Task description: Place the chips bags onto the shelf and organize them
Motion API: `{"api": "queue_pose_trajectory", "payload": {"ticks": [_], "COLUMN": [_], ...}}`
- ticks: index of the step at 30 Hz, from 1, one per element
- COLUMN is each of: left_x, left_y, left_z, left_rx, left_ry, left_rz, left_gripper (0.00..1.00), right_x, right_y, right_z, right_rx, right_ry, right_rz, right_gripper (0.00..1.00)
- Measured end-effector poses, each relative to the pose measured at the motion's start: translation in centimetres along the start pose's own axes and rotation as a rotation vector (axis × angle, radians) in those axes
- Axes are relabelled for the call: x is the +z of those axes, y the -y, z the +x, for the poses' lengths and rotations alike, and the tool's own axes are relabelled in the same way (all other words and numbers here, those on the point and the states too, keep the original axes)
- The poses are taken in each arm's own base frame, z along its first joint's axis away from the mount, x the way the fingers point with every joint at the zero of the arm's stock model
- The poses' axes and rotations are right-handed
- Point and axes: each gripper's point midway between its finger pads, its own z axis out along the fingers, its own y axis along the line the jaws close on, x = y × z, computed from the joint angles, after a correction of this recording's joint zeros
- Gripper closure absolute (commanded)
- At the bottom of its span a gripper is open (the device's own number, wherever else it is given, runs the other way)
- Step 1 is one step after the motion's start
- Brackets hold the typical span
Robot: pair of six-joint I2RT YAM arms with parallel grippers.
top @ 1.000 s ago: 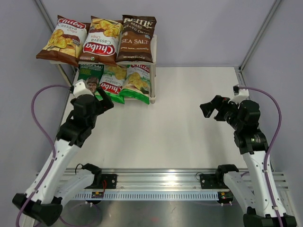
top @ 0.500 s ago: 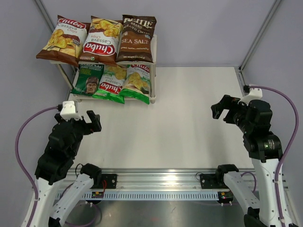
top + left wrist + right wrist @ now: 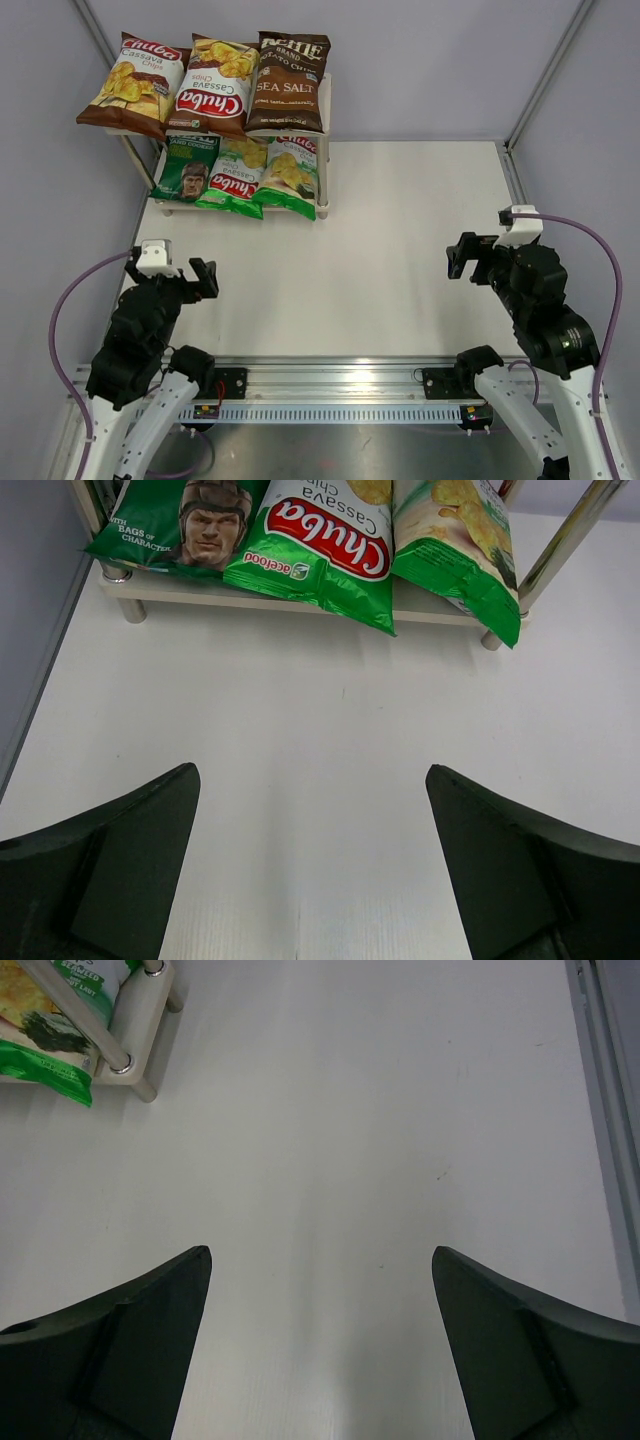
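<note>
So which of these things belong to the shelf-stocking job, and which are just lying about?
The job's own:
- left brown Chuba bag
- second brown Chuba bag
- Kettle Sea Salt bag
- face bag
- middle green Chuba bag
- right green Chuba bag
- shelf, holding all six

Just there:
- table
- purple cables
- metal rail

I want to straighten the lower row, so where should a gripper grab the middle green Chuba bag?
Probably take the green Chuba bag by its sealed end, coming from the front: that flat edge overhangs the shelf toward the arms, while neighbouring bags crowd its sides.
</note>
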Motion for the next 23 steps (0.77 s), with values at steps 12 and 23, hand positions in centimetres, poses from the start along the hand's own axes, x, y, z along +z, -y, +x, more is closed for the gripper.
{"api": "queue_pose_trajectory", "payload": {"ticks": [12,23], "left_x": [0.5,0.7], "left_y": [-1.1,-1.3], "left_z": [-0.8,-1.1], "left_rx": [-0.03,-0.044], "left_ry": [0.04,0.052], "left_rz": [-0.06,-0.072], "left_gripper": [0.01,0.01], "right_x": [2.0,2.6], "right_y": [-0.3,-0.6], "right_z": [0.8,0.3], "right_rx": [0.025,0.044], "right_ry": [0.019,0.028], "right_rz": [-0.003,-0.006], "right_gripper": [0.0,0.0]}}
